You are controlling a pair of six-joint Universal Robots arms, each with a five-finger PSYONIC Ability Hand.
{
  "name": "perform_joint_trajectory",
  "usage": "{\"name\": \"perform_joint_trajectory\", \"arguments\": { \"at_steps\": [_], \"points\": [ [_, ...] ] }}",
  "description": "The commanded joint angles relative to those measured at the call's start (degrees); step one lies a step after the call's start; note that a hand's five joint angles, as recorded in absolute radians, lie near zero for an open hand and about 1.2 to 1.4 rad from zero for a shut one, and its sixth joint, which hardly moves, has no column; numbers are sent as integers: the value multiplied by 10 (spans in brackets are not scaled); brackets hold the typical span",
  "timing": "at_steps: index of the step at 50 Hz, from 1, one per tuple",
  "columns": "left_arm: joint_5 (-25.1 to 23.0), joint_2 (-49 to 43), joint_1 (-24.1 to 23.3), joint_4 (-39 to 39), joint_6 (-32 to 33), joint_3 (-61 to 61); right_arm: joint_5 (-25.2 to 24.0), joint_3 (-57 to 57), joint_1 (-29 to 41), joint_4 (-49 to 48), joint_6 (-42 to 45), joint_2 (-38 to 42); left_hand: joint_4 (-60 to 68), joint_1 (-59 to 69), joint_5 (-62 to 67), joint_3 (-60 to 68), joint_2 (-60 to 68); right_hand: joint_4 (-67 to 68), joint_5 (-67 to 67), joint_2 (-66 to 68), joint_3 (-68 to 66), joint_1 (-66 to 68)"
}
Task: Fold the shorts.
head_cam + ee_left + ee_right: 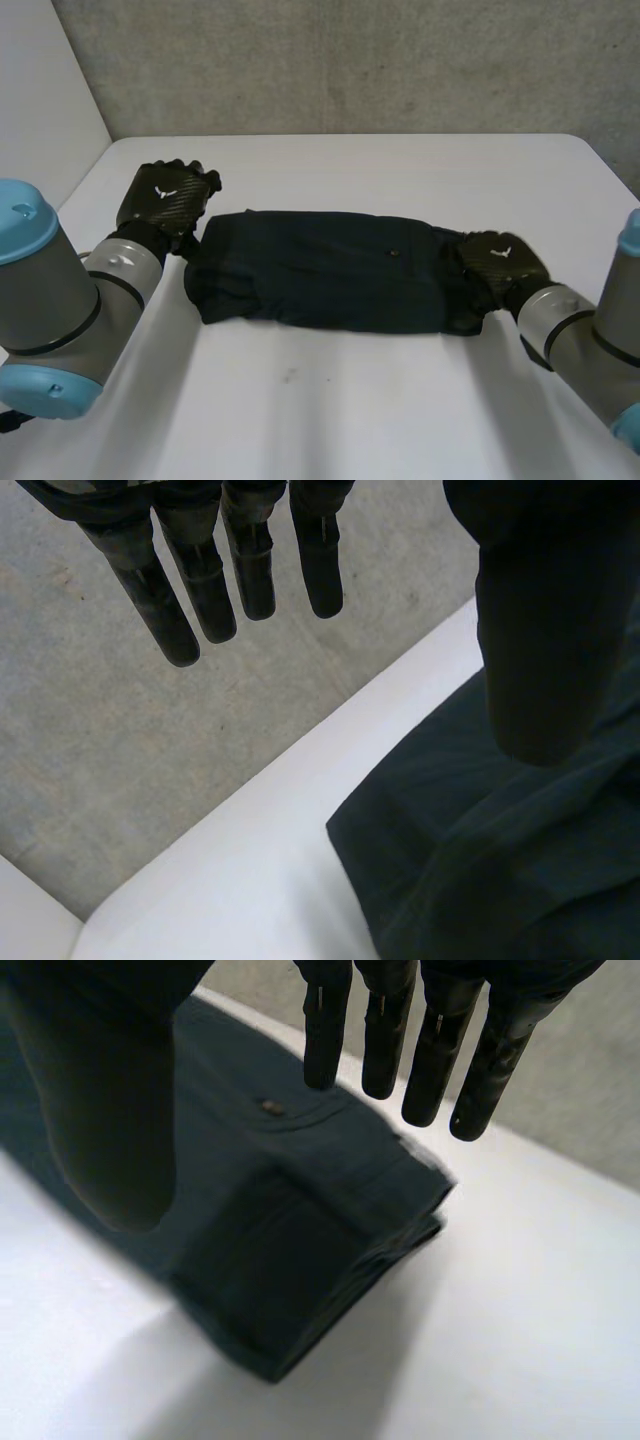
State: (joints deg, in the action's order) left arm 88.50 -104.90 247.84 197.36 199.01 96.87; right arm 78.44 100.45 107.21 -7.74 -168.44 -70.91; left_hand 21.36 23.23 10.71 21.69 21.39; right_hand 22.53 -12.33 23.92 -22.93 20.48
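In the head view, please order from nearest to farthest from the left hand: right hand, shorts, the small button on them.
1. Shorts: their end lies beside the left hand.
2. Button: on the shorts, past their middle.
3. Right hand: at the far end.

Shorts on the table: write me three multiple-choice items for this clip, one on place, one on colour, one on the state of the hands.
1. Where do the shorts lie on the white table?
A. Between the two hands
B. Hanging over the front edge
C. Bunched in a far corner

2. What colour are the shorts?
A. Red
B. Dark navy
C. Yellow

3. How are the fingers of the left hand and the right hand?
A. Both curled round cloth
B. Both straight, gripping nothing
C. One wrapped round a tool

Answers: 1 A, one hand sits at each end of the shorts. 2 B, the cloth is dark navy in every view. 3 B, each wrist view shows straight fingers.
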Motion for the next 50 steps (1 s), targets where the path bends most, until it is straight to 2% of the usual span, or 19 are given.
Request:
{"name": "perform_joint_trajectory", "arguments": {
  "at_steps": [1,4,7,8,9,19,25,28,30,32,33,37,39,43,47,50],
  "points": [
    [-9,-1,1,-10,-18,2,14,-14,2,-29,-1,67,-12,-31,-6,-16,-13,71,-73,57,-67,91],
    [-10,-2,1,-11,-18,2,30,-14,0,-46,18,76,-12,-31,-6,-16,-13,108,-110,94,-104,128],
    [-10,-4,1,-11,-19,2,44,-14,-2,-63,38,91,-12,-31,-6,-16,-13,242,-244,228,-238,262],
    [-10,-5,1,-12,-19,2,48,-14,-2,-67,41,92,-12,-31,-6,-16,-13,315,-318,302,-312,336],
    [-10,-5,1,-12,-19,2,56,-13,-2,-75,45,93,-12,-31,-6,-16,-13,572,-574,558,-568,593],
    [-10,-3,2,-13,-19,4,80,10,-9,-77,93,51,-14,-33,-7,-17,-14,575,-577,561,-571,595],
    [-10,14,14,-15,-18,12,79,14,-67,-62,243,23,-16,-34,-9,-19,-16,575,-577,561,-571,595],
    [-10,22,19,-15,-18,20,80,-3,-73,-63,353,20,-19,-38,-12,-22,-19,575,-577,561,-571,595],
    [-10,25,20,-15,-18,22,79,-22,-55,-65,423,16,-24,-43,-17,-27,-24,575,-577,561,-571,595],
    [-10,29,20,-15,-18,24,79,-38,-27,-66,456,13,-24,-43,-18,-27,-24,575,-577,561,-571,595],
    [-10,31,20,-15,-19,25,76,-62,9,-65,477,12,-26,-44,-19,-29,-26,575,-577,561,-571,595],
    [-10,35,20,-15,-19,27,69,-125,85,-63,486,23,-36,-54,-29,-39,-36,575,-577,561,-571,595],
    [-10,36,20,-15,-19,27,60,-147,108,-64,483,35,-36,-54,-29,-39,-36,575,-577,561,-571,595],
    [-10,37,20,-14,-22,26,4,-195,190,-67,483,92,-36,-54,-29,-39,-36,575,-577,561,-571,595],
    [-9,37,20,-13,-22,22,-101,-217,256,-67,479,153,-39,-58,-33,-42,-39,575,-577,561,-571,595],
    [-9,37,20,-13,-22,19,-144,-217,265,-68,472,177,-41,-60,-34,-44,-41,575,-577,561,-571,595]
  ]
}}
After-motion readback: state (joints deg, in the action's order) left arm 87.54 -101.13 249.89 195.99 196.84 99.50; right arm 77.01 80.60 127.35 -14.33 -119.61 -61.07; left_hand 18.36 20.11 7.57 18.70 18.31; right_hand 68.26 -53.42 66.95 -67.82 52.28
